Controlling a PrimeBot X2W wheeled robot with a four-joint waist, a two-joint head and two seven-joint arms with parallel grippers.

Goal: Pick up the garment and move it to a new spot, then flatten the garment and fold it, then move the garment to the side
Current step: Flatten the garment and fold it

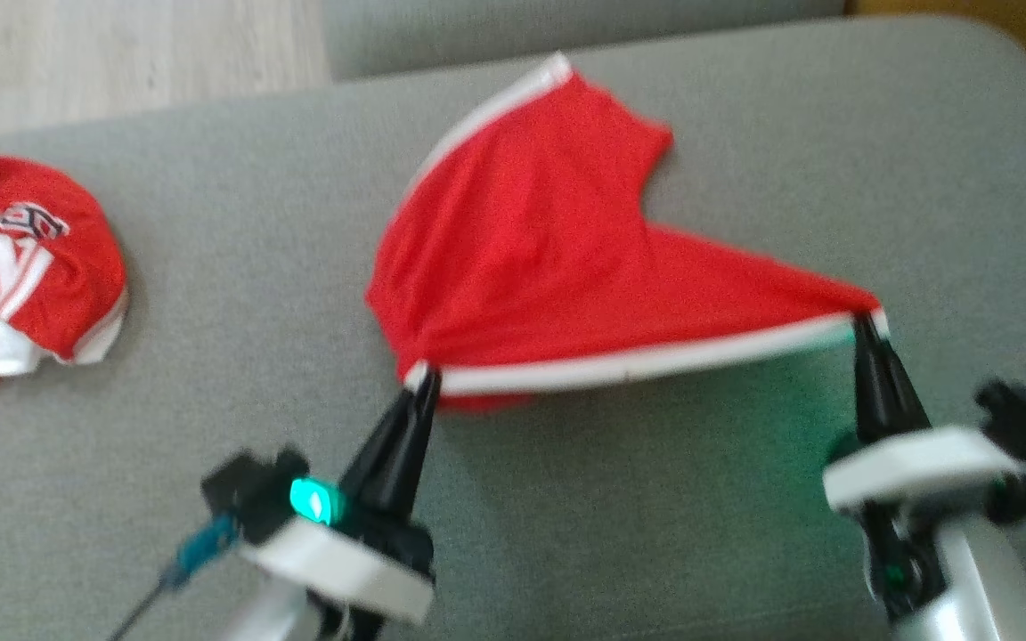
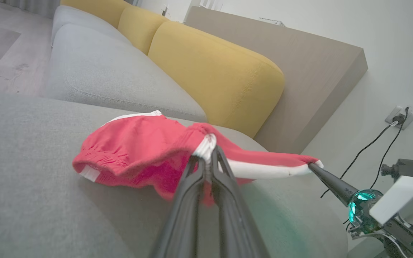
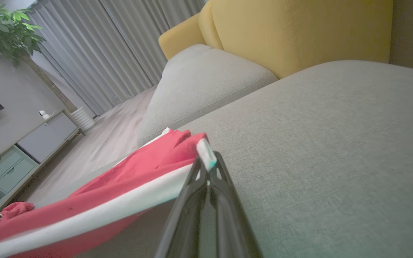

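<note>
Garment, light and limp, is lying on the sofa cushion, its white hem stretching between left jaws and right jaws, each pinching one end; that thicker hem is probably offering the surest hold.

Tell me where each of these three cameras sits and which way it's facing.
Head view: on the head, looking down at the grey sofa seat; left claw and right claw pinch the red shorts.
Left wrist view: on the left wrist, facing yellow back cushions; shows both claws.
Right wrist view: on the right wrist, facing curtains; own claw shows.
Wrist views share the cushions.
</note>
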